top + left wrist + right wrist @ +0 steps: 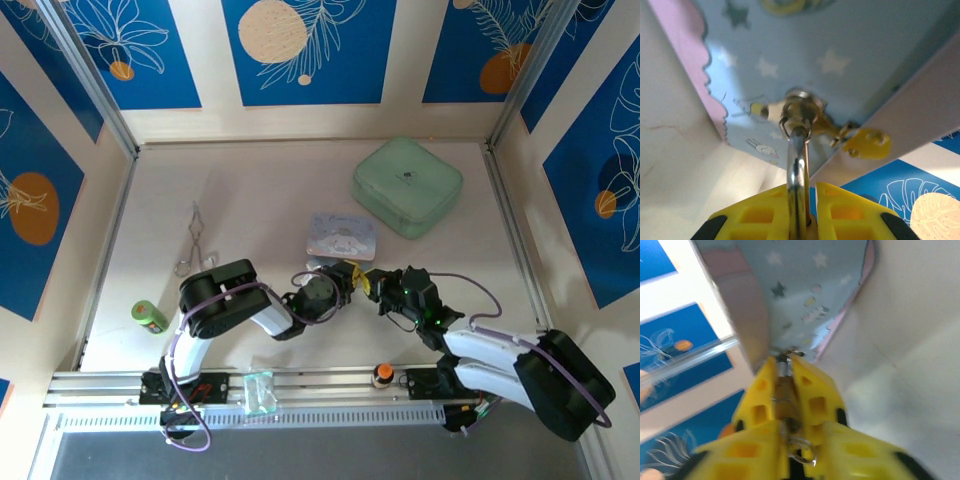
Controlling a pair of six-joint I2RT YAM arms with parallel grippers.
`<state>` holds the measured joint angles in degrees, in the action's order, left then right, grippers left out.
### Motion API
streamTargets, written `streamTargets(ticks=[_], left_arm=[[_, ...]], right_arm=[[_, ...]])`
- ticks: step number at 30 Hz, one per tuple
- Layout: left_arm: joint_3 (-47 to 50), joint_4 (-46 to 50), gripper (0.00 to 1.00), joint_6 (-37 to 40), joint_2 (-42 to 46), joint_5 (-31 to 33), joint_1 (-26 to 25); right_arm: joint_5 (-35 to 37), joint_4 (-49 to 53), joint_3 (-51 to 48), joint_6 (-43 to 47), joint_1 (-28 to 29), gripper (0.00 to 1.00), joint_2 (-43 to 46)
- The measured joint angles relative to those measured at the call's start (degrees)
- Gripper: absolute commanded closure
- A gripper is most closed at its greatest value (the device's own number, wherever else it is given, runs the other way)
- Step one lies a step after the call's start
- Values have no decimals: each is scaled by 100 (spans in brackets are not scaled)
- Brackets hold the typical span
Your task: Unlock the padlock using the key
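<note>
Both grippers meet tip to tip just in front of the blue tin. My left gripper is shut on the padlock. In the left wrist view its silver shackle runs edge-on up between the yellow fingers, with a sliver of brass beside it. In the right wrist view the brass padlock body sits clamped between those far fingers. My right gripper is opening at the padlock's near end. A wire ring hangs between its fingers. The key's blade is hidden there.
A mint green square box lies at the back right. Silver forceps lie at the left and a small green object at the near left. An orange-capped item sits on the front rail. The tin's starry face looms close.
</note>
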<state>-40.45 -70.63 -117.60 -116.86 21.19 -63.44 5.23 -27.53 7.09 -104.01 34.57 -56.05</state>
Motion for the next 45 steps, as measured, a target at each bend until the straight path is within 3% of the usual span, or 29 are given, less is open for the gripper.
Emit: streamTargets(ticks=[3, 9, 12, 19, 20, 21, 25, 26, 27, 29, 34, 39, 45], left_arm=[[142, -186, 100, -11, 0, -133, -7], [372, -192, 100, 96, 44, -393, 28], [409, 315, 100, 282, 315, -656, 109], [356, 2299, 100, 1152, 1222, -1193, 317], [330, 2509, 100, 1298, 1294, -1228, 341], [302, 2693, 100, 1438, 1342, -1274, 367], [157, 3320, 100, 1934, 1467, -1460, 459], [140, 3414, 100, 2035, 1493, -1506, 479], [138, 3488, 100, 2118, 1519, -1561, 503], [138, 3589, 100, 2238, 1558, -1648, 551], [127, 3882, 100, 2527, 1687, -1862, 647], [127, 4024, 100, 2653, 1779, -2022, 695], [125, 4247, 100, 2736, 1921, -2118, 708]], right_arm=[[-474, 979, 153, 734, -188, 27, 282], [-1021, 2750, 861, 2686, -520, 27, 439], [-994, 3521, 1364, 3696, -518, 33, 376], [-472, 4225, 1908, 5681, -234, 33, 407], [-343, 4264, 1910, 5928, -164, 30, 415], [-225, 4297, 1910, 6100, -96, 1, 420], [155, 4347, 1910, 7047, 343, 1, 420], [238, 4345, 1910, 7228, 452, 2, 420], [315, 4339, 1910, 7447, 595, 10, 420], [409, 4181, 1875, 7847, 866, 35, 433], [730, 3410, 1416, 8491, 1440, 41, 603], [955, 3099, 1255, 8719, 1458, 42, 417], [1008, 2660, 1274, 8902, 1622, 53, -337]])
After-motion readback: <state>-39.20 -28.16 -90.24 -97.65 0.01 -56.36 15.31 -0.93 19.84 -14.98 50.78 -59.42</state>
